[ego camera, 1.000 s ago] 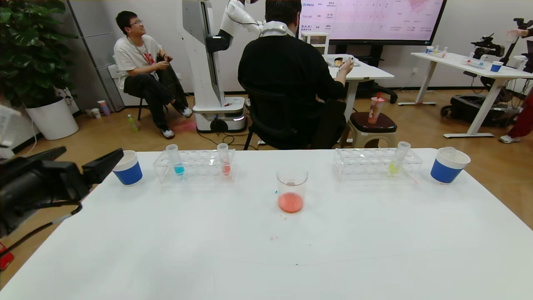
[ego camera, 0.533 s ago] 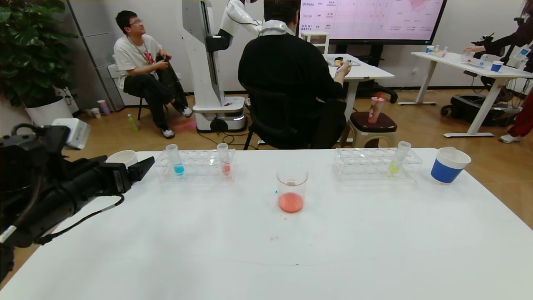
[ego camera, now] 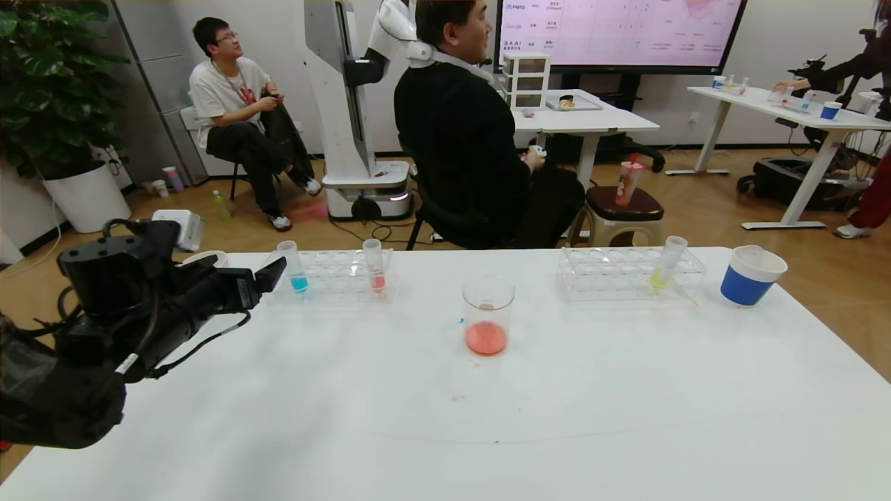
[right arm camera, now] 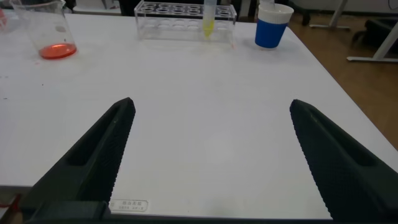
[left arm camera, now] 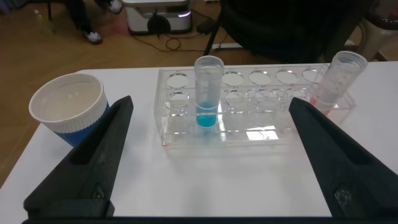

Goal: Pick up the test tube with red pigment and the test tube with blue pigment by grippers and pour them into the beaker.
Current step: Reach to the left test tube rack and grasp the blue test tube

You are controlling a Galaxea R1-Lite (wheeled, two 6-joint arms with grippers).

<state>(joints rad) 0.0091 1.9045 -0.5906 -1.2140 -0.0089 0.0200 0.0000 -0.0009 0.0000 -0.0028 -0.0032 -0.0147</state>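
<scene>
Currently saw left end effector (left arm camera: 208, 162) spread wide, lined up near test tube with blue pigment (left arm camera: 208, 92) upright in rack (left arm camera: 249, 134). Found right end effector (right arm camera: 211, 155) spread over bare surface (right arm camera: 211, 81). Spotted beaker (ego camera: 488, 314) mid-surface, red tube (ego camera: 374, 265) racked.

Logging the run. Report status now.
Left tool open, facing slim clear tube with cyan-blue liquid in clear plastic rack. Right tool open, empty. Nothing between.

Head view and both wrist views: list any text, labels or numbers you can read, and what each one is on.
"Meta": wall screen, top-left row.
"Google": same screen, next row down.
Other rows and columns on the screen: too small to read.
Small white label near the table edge in the right wrist view: print too small to read.
Test tubes, racks, beaker, blue cups: no readable markings.
</scene>
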